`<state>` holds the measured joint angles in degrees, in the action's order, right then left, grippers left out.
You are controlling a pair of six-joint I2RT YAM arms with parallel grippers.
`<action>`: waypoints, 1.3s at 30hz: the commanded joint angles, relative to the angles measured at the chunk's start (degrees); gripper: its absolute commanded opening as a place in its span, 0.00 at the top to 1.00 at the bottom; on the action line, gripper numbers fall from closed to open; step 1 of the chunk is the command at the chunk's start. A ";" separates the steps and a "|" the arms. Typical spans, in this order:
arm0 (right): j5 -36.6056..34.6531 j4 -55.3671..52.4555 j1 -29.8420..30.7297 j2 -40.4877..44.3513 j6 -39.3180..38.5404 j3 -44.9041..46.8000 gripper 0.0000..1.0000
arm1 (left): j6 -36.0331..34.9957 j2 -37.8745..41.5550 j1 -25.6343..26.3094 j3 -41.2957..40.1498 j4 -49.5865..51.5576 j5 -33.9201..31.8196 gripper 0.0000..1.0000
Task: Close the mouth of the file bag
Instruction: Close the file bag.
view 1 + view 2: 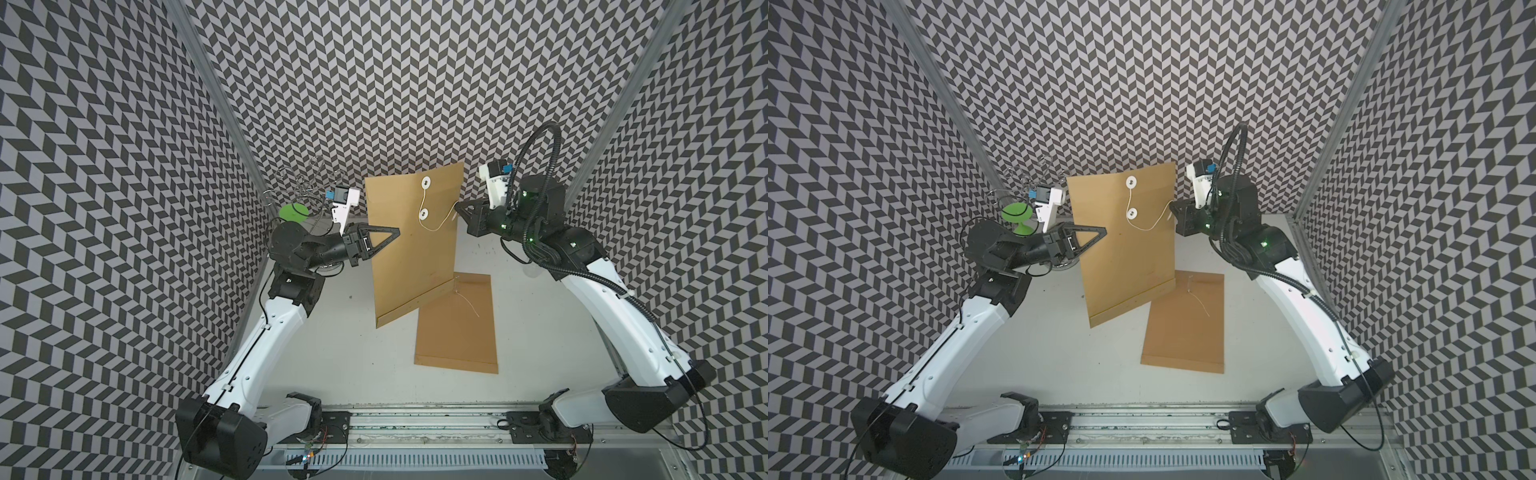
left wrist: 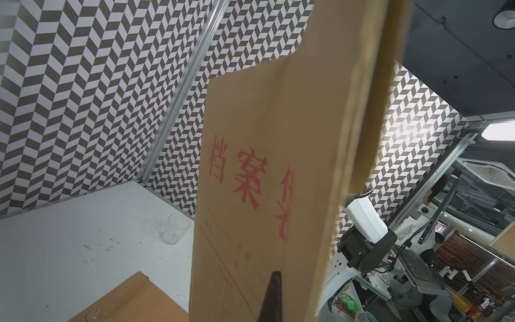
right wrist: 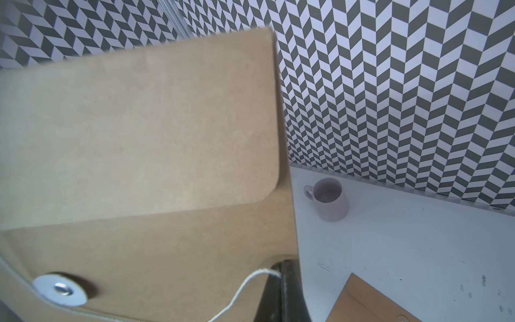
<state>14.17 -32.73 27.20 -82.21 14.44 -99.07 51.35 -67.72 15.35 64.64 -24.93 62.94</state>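
Clutter first, far left: a green stand (image 1: 293, 212) beside a wire tangle (image 1: 300, 183). Left gripper (image 1: 394, 232) has its jaws clamped on the left edge of the file bag (image 1: 411, 257), which hangs upright above the table (image 1: 340, 353), mid-scene, flap folded down. String (image 1: 436, 226) runs from the upper disc (image 1: 426, 182) to the lower disc (image 1: 423, 214), then loops right into the right gripper (image 1: 458, 209), jaws pinched tight on it just beside the bag's right edge. A second bag (image 1: 457, 332) lies flat, nearer, right of centre.
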 commanded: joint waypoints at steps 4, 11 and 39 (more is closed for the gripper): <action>-2.75 0.91 -0.44 -0.23 -0.42 -1.70 1.00 | -4.77 1.95 -0.02 -0.88 5.06 0.88 1.00; -4.39 0.83 -0.63 0.10 -0.55 -1.30 1.00 | -6.09 2.32 -0.59 -0.83 7.21 1.49 1.00; -12.42 0.15 -0.75 1.87 -2.18 0.47 1.00 | -9.62 1.45 -3.05 1.72 15.27 1.49 1.00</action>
<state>3.38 -34.30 26.79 -81.97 12.93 -99.18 42.89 -66.65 12.60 63.88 -9.67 63.51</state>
